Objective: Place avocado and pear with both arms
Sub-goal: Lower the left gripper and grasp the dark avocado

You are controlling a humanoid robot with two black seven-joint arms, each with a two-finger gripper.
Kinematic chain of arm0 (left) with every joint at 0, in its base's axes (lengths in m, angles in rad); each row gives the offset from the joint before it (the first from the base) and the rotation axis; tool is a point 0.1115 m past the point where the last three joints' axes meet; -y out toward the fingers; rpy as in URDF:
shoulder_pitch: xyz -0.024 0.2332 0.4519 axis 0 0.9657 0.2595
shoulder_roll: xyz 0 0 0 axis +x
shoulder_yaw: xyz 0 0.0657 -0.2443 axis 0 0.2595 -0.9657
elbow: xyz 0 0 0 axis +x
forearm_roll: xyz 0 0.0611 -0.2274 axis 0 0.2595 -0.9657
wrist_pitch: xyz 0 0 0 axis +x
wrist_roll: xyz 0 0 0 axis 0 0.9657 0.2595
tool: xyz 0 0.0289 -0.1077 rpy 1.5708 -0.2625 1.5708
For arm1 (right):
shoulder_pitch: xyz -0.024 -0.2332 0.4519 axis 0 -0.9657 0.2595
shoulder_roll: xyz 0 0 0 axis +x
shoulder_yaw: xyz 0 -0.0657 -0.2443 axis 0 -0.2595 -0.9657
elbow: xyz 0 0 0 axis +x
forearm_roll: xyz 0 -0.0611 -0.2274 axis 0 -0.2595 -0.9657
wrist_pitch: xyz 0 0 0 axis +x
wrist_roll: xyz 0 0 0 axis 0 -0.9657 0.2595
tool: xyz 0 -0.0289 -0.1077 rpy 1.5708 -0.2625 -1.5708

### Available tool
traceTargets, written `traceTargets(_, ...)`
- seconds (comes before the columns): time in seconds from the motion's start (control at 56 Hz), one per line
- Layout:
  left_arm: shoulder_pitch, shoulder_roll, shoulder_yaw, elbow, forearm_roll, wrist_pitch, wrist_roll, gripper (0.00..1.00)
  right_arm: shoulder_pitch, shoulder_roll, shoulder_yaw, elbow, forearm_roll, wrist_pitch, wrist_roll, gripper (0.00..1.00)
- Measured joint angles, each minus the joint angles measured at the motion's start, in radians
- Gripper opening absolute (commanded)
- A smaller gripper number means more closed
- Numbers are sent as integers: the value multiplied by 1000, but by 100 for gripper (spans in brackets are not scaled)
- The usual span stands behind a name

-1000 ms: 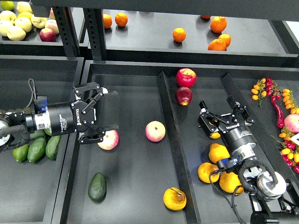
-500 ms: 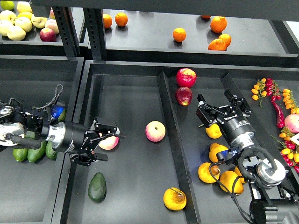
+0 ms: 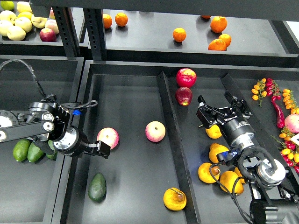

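Looking down from the head view, the dark avocado (image 3: pixel 97 187) lies on the black floor of the middle tray (image 3: pixel 131 102), near its left wall and toward the front, touching nothing. The pear (image 3: pixel 174 199), yellow-orange with a thin brown stem, sits in the same tray at the front right, close to the divider (image 3: pixel 175 140), well apart from the avocado. The left gripper (image 3: pixel 103 150) comes in from the left over the tray wall, above the avocado and just below a pink-yellow apple (image 3: pixel 108 138); it is seen dark and nearly end-on, so I cannot tell whether its jaws are apart or together, and nothing shows in them. A second pink-yellow apple (image 3: pixel 155 131) rests near the tray's middle. Behind the left arm, lighter green avocados (image 3: pixel 28 150) lie in the left bin. The right gripper (image 3: pixel 220 113) reaches up in the right compartment with its jaws spread apart and empty, a yellow fruit (image 3: pixel 214 131) just below them. More yellow-orange fruit (image 3: pixel 218 153) clusters beside the right arm. Two red apples (image 3: pixel 185 77) sit at the far end of the divider, oranges (image 3: pixel 217 24) dot the upper shelf, and red and orange small produce (image 3: pixel 275 100) lies at the far right.
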Motion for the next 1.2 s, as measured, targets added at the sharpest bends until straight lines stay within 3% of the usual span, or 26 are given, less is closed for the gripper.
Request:
traceTargets(0.589, 13, -235, 101, 127, 138, 0, 0, 99, -1, 0, -4, -1, 3, 3, 0, 100)
traceTargets(1.196, 54, -269, 170, 227, 169, 0, 0, 99, -2, 0, -6, 2, 6, 6, -1, 100)
